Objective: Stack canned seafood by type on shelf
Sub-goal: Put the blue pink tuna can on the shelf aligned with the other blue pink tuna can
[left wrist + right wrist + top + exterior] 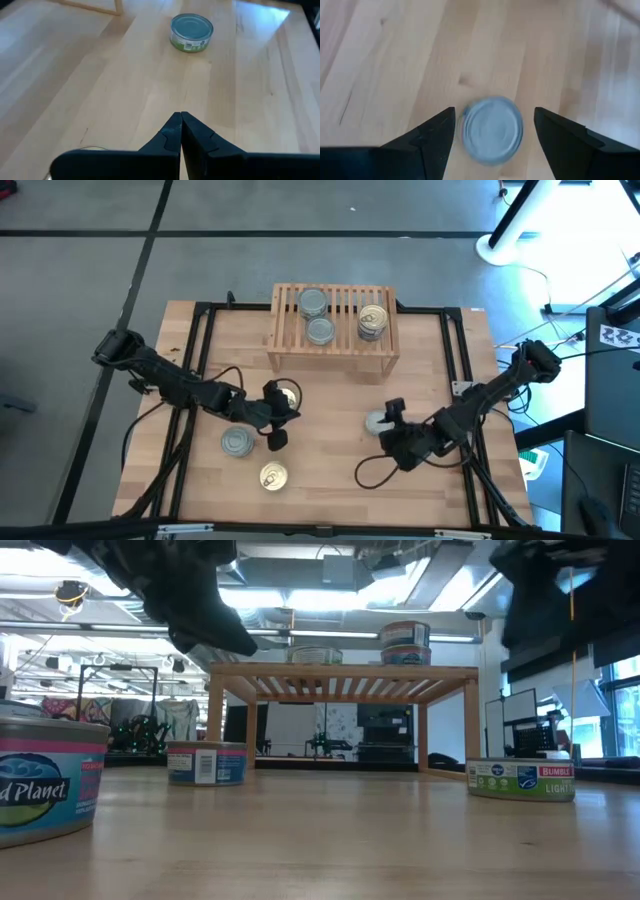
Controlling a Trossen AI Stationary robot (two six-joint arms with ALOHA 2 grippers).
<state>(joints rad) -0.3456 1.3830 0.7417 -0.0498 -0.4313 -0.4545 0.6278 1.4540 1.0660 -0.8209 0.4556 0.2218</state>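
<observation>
Nearest the low camera, a "Planet"-labelled tin [45, 775] sits on the table's front left, with a silver-topped tin [273, 476] close by. Further in, the left gripper [277, 420] hangs pinched shut and empty over a gold-topped tin [288, 392]. Across the table the right gripper [495, 132] is spread wide, its fingers [427, 137] well above a silver-topped tin [492, 129] without touching it. Beyond, the shelf [285, 355] carries two silver-topped tins [313, 302] and a gold-topped stack [372, 321]. Risk as I judge it: the tin lies well below the fingers, so closing now would shut on air rather than grip it.
</observation>
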